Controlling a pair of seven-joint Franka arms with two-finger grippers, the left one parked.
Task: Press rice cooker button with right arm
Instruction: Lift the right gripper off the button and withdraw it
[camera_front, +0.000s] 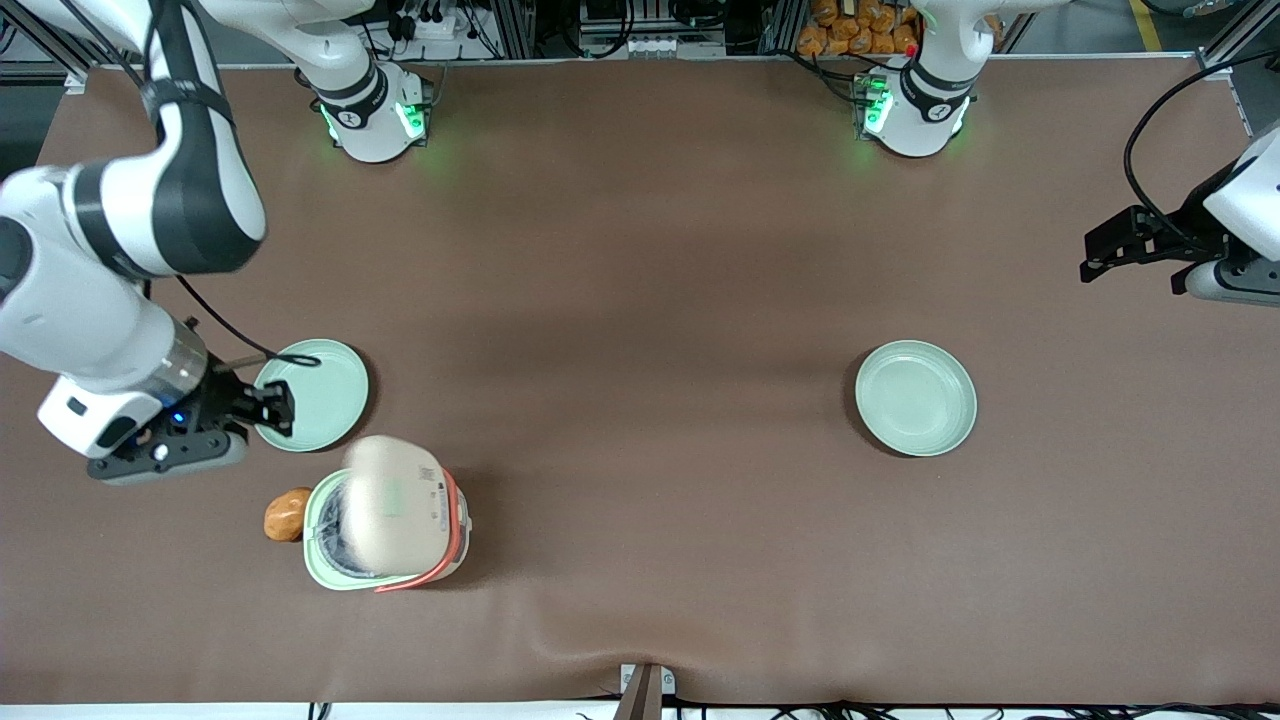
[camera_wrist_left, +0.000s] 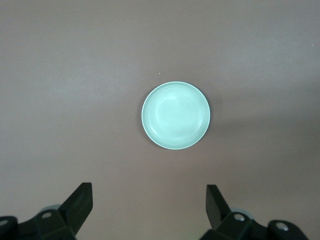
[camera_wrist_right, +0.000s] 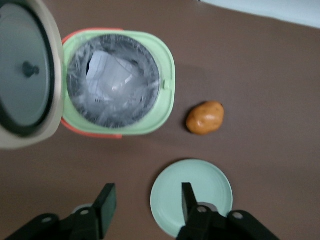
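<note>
The rice cooker (camera_front: 345, 565) stands near the front edge at the working arm's end, its cream lid (camera_front: 392, 510) swung up and open. A faint pale-green patch on the lid top is the button (camera_front: 400, 497). The right wrist view shows the cooker's mint body (camera_wrist_right: 167, 60), an inner pot lined with clear plastic (camera_wrist_right: 114, 82) and the lid's grey underside (camera_wrist_right: 25, 70); the button is hidden there. My right gripper (camera_front: 280, 405) is open and empty. It hangs over the rim of a mint plate, farther from the front camera than the cooker. It also shows in the right wrist view (camera_wrist_right: 147, 197).
A mint plate (camera_front: 320, 390) lies under the gripper and shows in the right wrist view (camera_wrist_right: 200, 190). A brown potato (camera_front: 286, 514) lies beside the cooker, also in the right wrist view (camera_wrist_right: 205, 118). A second mint plate (camera_front: 915, 397) lies toward the parked arm's end, also in the left wrist view (camera_wrist_left: 176, 115).
</note>
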